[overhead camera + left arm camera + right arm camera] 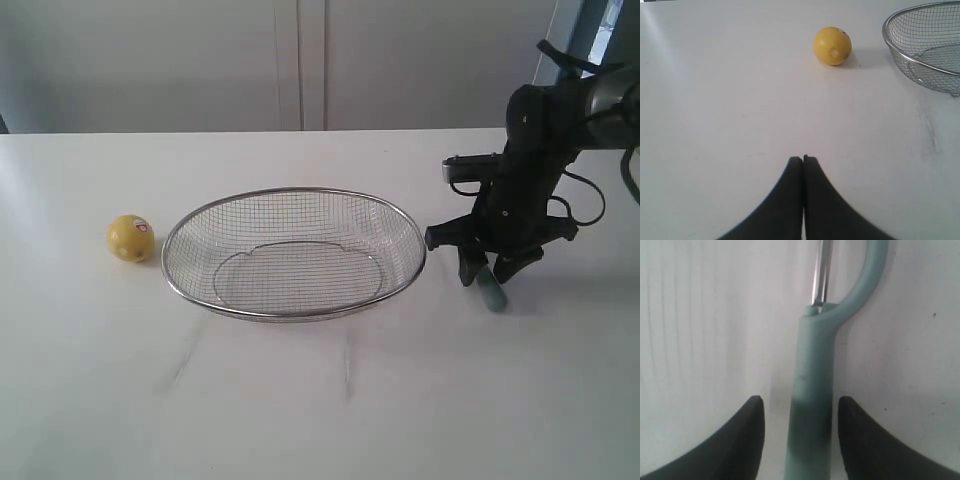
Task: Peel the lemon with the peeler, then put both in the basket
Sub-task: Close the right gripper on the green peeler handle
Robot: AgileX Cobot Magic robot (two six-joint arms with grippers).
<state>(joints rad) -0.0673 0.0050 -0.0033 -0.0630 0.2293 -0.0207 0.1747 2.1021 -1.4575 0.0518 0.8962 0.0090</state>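
The yellow lemon (pixel 131 238) with its red-and-white sticker rests on the white table left of the wire mesh basket (pixel 295 192). In the left wrist view the lemon (pixel 832 46) lies well ahead of my left gripper (pixel 803 159), which is shut on nothing. The left arm does not show in the exterior view. The teal-grey peeler (pixel 491 293) lies on the table right of the basket. My right gripper (pixel 489 272) is down over it, open. In the right wrist view the peeler handle (pixel 812 390) runs between the two fingers with a gap on each side.
The basket rim (pixel 900 50) shows in the left wrist view, to one side of the lemon. The white table (pixel 320 400) stretches wide in front of the basket. A pale wall stands behind the table's far edge.
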